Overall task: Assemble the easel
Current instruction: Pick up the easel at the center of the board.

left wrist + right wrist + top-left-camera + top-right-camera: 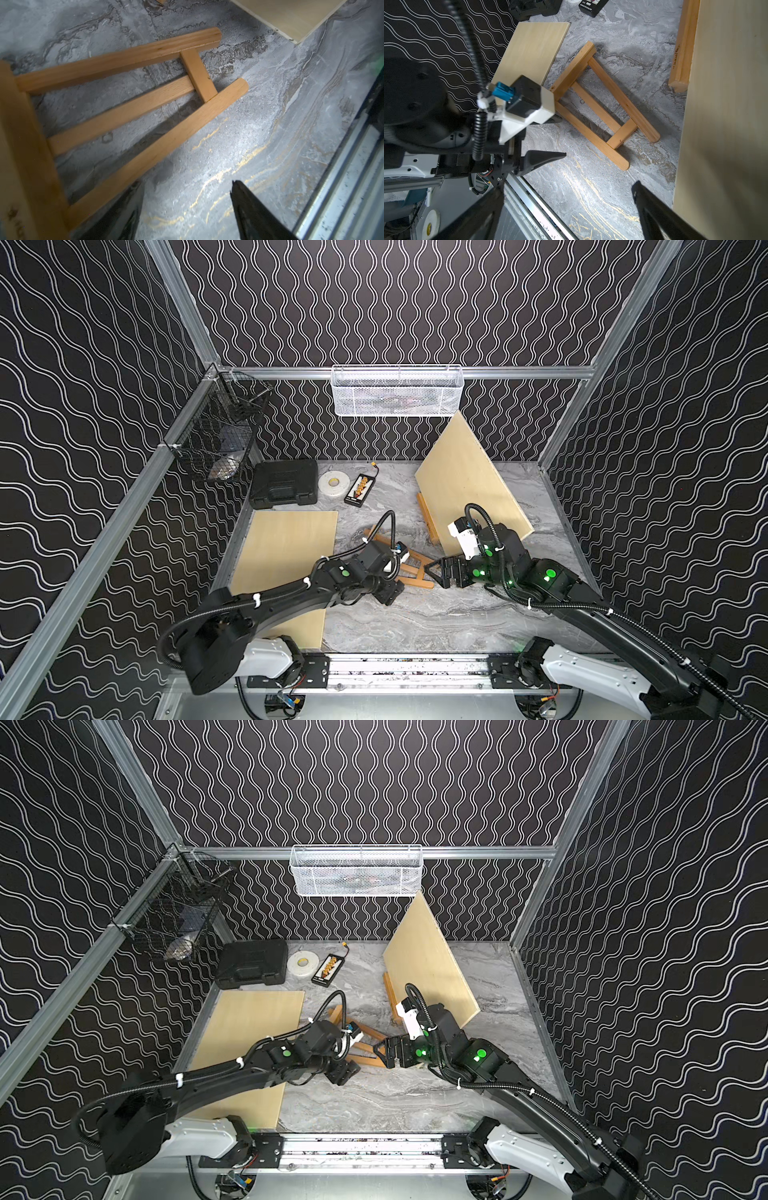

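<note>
Surface: grey marble-patterned table (415, 622), walled on 3 sides.
Task piece: light-brown wooden easel frame (596, 107), 3 long slats joined by 1 wide bar at one end and 1 short bar near the other. It lies flat at the table's middle, between the 2 arms.
Frame lie: the wide bar points toward the table's left edge and ends just beside the flat board. The rounded slat ends point toward the front right.
Loose part: 1 separate wooden ledge strip (683, 47) lies flat on the table, along the lower edge of the tilted board.
Left gripper (185, 184): fingers parted about midway, only bare table between them. It sits low over the table, just beside the frame's outer slat. Contact with the slat: cannot tell, the finger is blurred.
Right gripper (569, 187): fingers spread wide, nothing held. It sits over bare table near the frame's rounded ends.
Flat board: pale rectangular plywood sheet (286, 556) along the table's left edge, with the left arm crossing above it.
Tilted board: second pale plywood sheet (469, 481) toward the rear right, lower edge on the table, top corner up by the white mesh basket (397, 391) on the rear rail.
Rear left corner: black plastic case (284, 483), then white tape roll (333, 483), then black charger board with yellow plugs (360, 489).
Left rail: black wire basket (220, 435).
</note>
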Robot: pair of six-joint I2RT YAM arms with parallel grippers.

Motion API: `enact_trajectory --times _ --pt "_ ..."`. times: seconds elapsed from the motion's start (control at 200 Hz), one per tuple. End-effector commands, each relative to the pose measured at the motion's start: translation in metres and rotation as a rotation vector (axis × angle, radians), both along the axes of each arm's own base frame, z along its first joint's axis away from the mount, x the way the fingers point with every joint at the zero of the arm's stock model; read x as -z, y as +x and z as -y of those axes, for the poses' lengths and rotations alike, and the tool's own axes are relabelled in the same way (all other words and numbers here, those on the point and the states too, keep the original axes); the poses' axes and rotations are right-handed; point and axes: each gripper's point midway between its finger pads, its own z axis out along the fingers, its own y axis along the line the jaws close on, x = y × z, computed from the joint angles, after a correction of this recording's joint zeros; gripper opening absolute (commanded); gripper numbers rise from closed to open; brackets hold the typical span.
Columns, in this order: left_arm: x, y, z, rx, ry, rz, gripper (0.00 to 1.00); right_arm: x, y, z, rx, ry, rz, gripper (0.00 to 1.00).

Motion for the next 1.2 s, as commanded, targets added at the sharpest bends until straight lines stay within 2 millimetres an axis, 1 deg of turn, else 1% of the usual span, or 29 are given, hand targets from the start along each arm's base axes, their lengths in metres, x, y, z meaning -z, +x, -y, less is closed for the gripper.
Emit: enact_trajectory --times 0.0,0.12,0.23,0.31,0.38,0.445,0.586,0.691,0.776,0.891,1.011,1.191 --pt "0.003 0.006 0.015 0.113 0.043 0.017 0.70 -0.007 0.004 0.008 0.054 0.004 0.026 1.00" --pt "0.013 0.005 0.018 0.144 0.071 -0.006 0.68 -0.013 0.004 0.019 0.091 0.004 0.058 1.00" --pt "0.019 0.001 0.022 0.183 0.073 -0.031 0.69 -0.014 0.003 0.022 0.100 0.015 0.078 1.00" --pt "0.024 0.003 0.024 0.181 0.090 -0.052 0.70 -0.015 0.004 0.022 0.103 0.014 0.079 1.00" --pt "0.034 0.004 0.021 0.177 0.127 -0.069 0.70 -0.017 0.004 0.022 0.101 0.012 0.076 1.00" --pt "0.039 0.010 0.018 0.146 0.165 -0.067 0.70 -0.019 0.004 0.021 0.098 0.019 0.083 1.00" --pt "0.045 0.014 0.024 0.141 0.157 -0.069 0.68 -0.020 0.006 0.021 0.103 0.032 0.103 1.00" --pt "0.051 0.020 0.028 0.111 0.161 -0.075 0.62 -0.020 0.007 0.021 0.109 0.030 0.105 1.00" --pt "0.054 0.023 0.030 0.082 0.143 -0.079 0.59 -0.020 0.008 0.022 0.114 0.023 0.106 1.00" --pt "0.058 0.028 0.029 0.047 0.151 -0.074 0.57 -0.020 0.008 0.024 0.119 0.016 0.110 1.00" --pt "0.063 0.032 0.028 0.028 0.172 -0.081 0.51 -0.020 0.009 0.025 0.123 0.013 0.115 1.00" --pt "0.063 0.041 0.029 -0.022 0.184 -0.076 0.44 -0.018 0.009 0.024 0.121 0.011 0.112 1.00"
